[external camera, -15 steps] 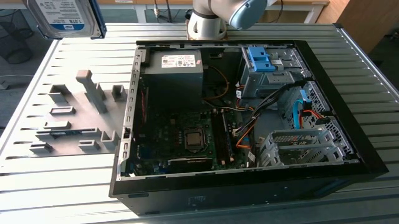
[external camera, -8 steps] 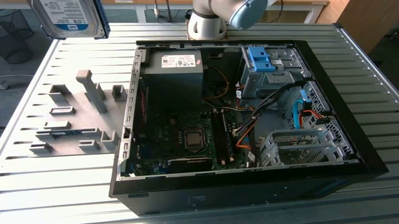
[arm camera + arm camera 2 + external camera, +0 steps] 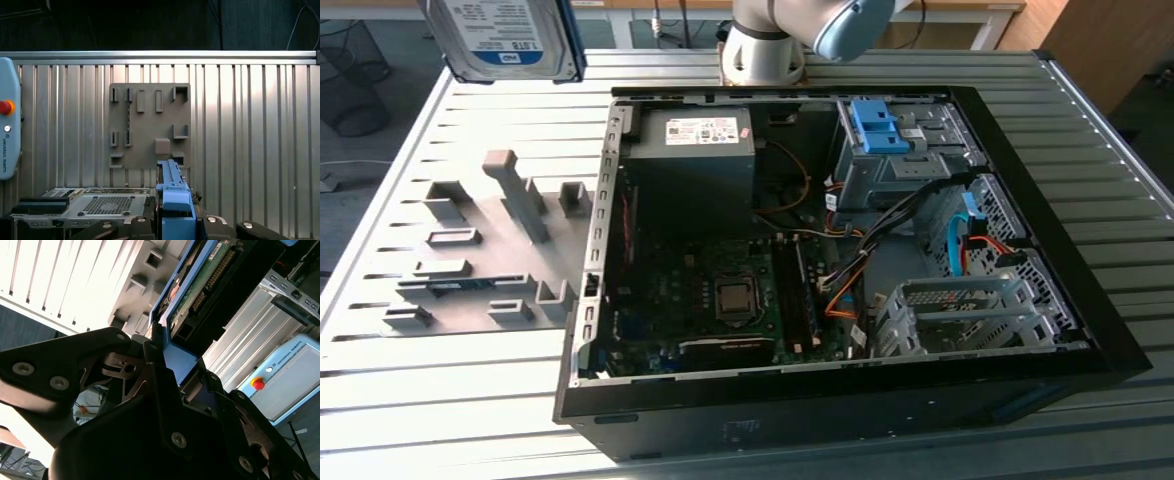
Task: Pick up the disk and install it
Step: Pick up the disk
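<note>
**Open computer case [image 3: 854,412] flat on the table [image 3: 454,400], disk [image 3: 507,35] aloft over the far corner at the exterior view's left.**

Inside the case: power-supply box [image 3: 694,165] at the rear toward the exterior view's left, motherboard [image 3: 707,300] just in front of it, latch piece [image 3: 878,128] at the rear toward the exterior view's right, drive cage [image 3: 967,315] at the front right, cables [image 3: 847,270] between the two sides. Fixture plate [image 3: 467,280] on the table just beside the case, on the exterior view's left. Arm base [image 3: 767,45] behind the case. In the first wrist view, disk edge-on between the fingers of the gripper [image 3: 176,222], plate on the table beyond it.
</note>
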